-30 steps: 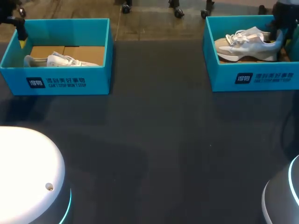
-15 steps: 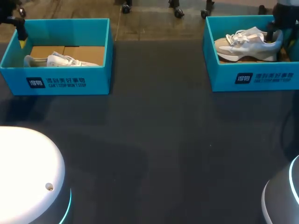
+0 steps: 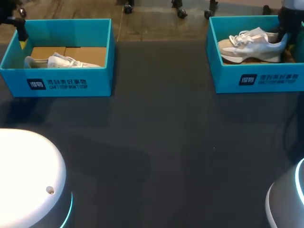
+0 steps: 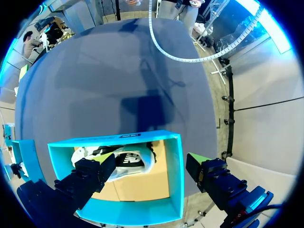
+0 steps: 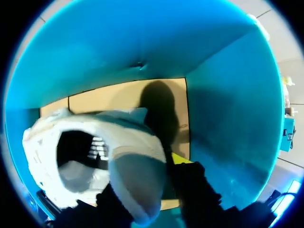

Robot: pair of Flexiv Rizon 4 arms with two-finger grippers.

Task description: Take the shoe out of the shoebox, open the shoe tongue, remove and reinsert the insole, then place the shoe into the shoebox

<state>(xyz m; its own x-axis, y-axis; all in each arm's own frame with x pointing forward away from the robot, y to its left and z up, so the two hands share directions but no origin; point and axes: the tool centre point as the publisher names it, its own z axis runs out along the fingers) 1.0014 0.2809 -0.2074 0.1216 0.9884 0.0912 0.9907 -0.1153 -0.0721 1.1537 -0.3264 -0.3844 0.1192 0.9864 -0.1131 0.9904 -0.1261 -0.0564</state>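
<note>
A white shoe (image 3: 249, 45) lies in the right teal shoebox (image 3: 256, 78), toe toward the table's middle. My right gripper (image 3: 283, 35) reaches into that box at the shoe's heel. In the right wrist view the shoe (image 5: 123, 142) shows its opening, and my right gripper (image 5: 147, 190) is shut on the heel, a black finger (image 5: 190, 185) on each side. A second white shoe (image 3: 61, 61) lies in the left shoebox (image 3: 57, 83). My left gripper (image 3: 21, 40) hangs over that box's far left corner. It (image 4: 151, 159) stands wide open above the shoe (image 4: 128, 161).
The two shoeboxes stand at the table's far left and far right corners. Dark tabletop (image 3: 156, 142) stretches between and in front of them. The teal box walls (image 5: 118, 47) close in tightly around my right gripper.
My right gripper's fingers shifted around the shoe's heel and closed on it. The shoe has barely moved. The left arm has stayed still.
</note>
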